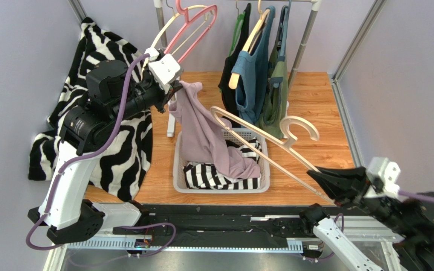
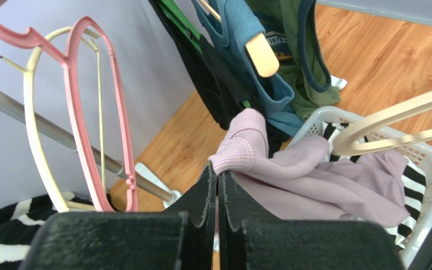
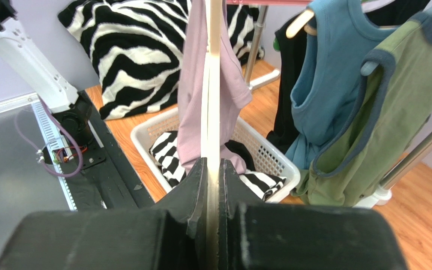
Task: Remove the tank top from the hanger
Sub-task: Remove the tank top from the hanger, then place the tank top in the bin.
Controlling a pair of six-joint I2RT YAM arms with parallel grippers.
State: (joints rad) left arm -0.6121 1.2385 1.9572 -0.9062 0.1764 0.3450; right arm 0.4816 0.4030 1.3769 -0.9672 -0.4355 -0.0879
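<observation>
Over basket: left claw tight on tank top; right claw tight on hanger

Pale lilac ribbed-knit tank top; cream plastic hanger; white perforated plastic basket; black-and-white striped cloth; black-and-white zebra-patterned fabric at the tabletop's left edge; pink plastic hanger; teal-blue tank top; olive-green tank top; orange-brown wood-grain tabletop.
</observation>
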